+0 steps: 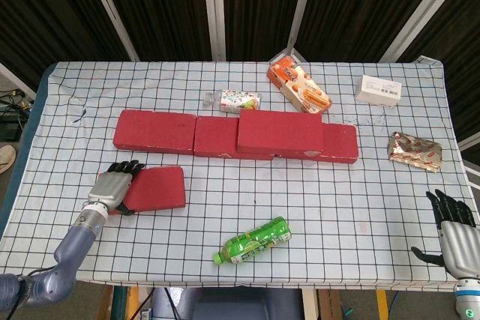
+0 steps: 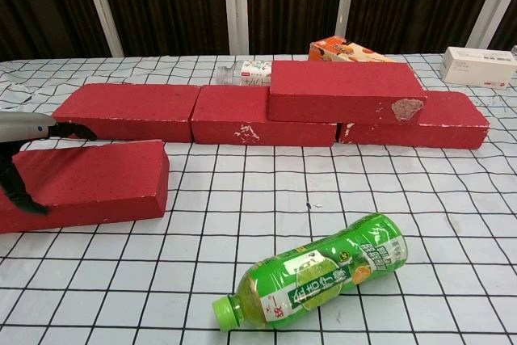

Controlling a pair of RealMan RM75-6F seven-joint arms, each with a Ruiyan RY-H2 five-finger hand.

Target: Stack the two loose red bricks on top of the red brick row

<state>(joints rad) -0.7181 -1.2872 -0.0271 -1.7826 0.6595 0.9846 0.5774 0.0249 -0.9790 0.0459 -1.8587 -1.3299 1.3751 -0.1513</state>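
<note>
A row of red bricks (image 1: pixel 156 132) (image 2: pixel 129 111) lies across the middle of the table. One red brick (image 1: pixel 279 132) (image 2: pixel 343 90) lies on top of the row, right of centre. A loose red brick (image 1: pixel 154 188) (image 2: pixel 89 179) lies flat on the cloth in front of the row's left end. My left hand (image 1: pixel 112 186) (image 2: pixel 23 147) grips its left end, with fingers over the far edge and the thumb on the near face. My right hand (image 1: pixel 454 234) hangs at the table's near right corner, fingers spread, holding nothing.
A green bottle (image 1: pixel 252 240) (image 2: pixel 319 276) lies on its side near the front edge. Behind the row lie a small clear bottle (image 1: pixel 234 100), an orange snack box (image 1: pixel 298 86) and a white box (image 1: pixel 379 90). A foil packet (image 1: pixel 414 149) sits at the right.
</note>
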